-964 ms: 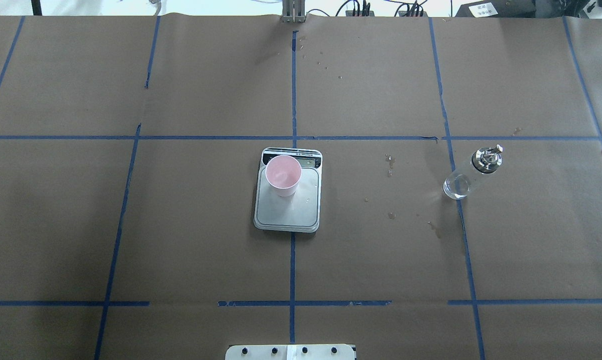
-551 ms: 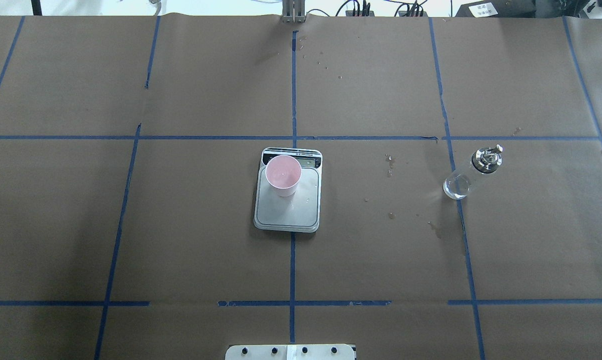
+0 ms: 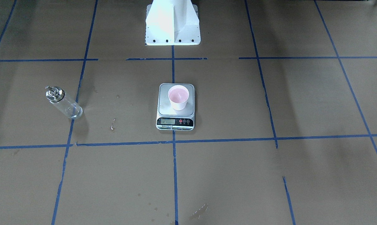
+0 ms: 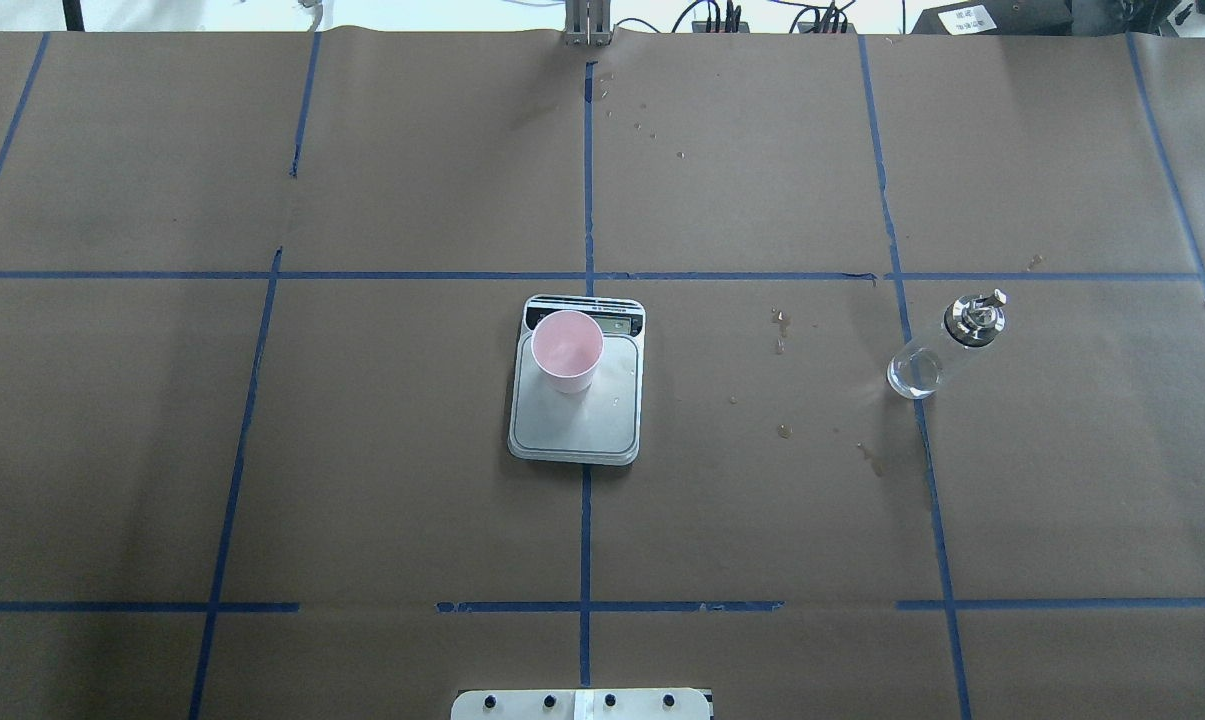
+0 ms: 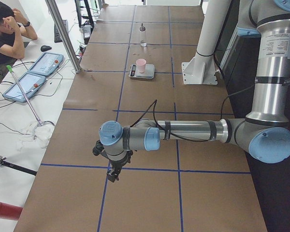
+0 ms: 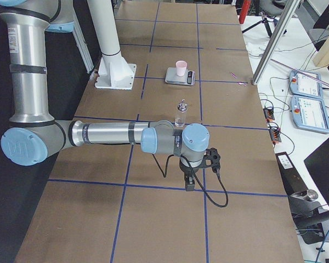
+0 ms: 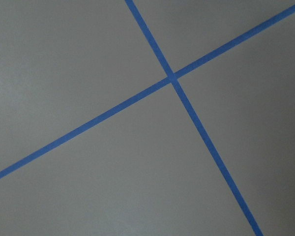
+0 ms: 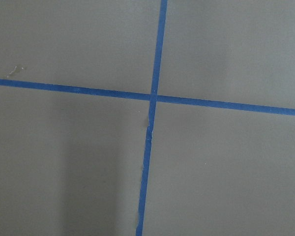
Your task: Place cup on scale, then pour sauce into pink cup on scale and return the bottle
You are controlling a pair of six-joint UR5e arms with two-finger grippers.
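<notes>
Overhead exterior shows us the cup (image 4: 567, 350) upright on the scale (image 4: 574, 430), toward its display end. The bottle (image 4: 937, 350) stands well apart from it on the table (image 4: 412, 450), on our right side at a blue tape line (image 4: 927, 470). Our left arm (image 5: 183, 130) and right arm (image 6: 109, 133) each reach out low over a crossing of tape lines, well apart from these things, and we cannot tell from the side views whether their jaws are wide or narrow.

matt pink cup (image 4: 567, 350), brushed steel scale (image 4: 574, 425), glossy clear bottle (image 4: 919, 368), brown paper table (image 4: 362, 450)
</notes>
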